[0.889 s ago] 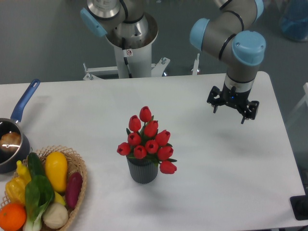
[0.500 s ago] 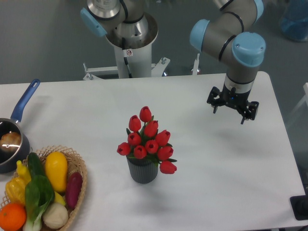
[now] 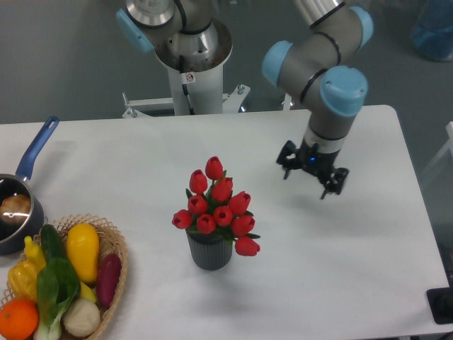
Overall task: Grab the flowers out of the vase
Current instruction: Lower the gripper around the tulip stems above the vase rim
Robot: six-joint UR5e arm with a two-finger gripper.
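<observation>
Since the earlier frame your gripper has shifted left and slightly down toward mid-table; nothing else has moved.

Gripper: hangs above the white table, fingers pointing down, jaws spread wide, holding nothing.

Flowers: red tulip buds with green leaves, standing in the vase, a dark grey ribbed cylinder near the table's centre. You have the bunch to the left of and lower in the picture than the jaws, apart from them, no contact.

Saucepan: blue handle, at the left edge, something brownish inside.

Wicker basket: front-left corner, holding mixed vegetables.

Writing: a small red-and-white sticker on the arm's pedestal; you cannot read it at this size.
</observation>
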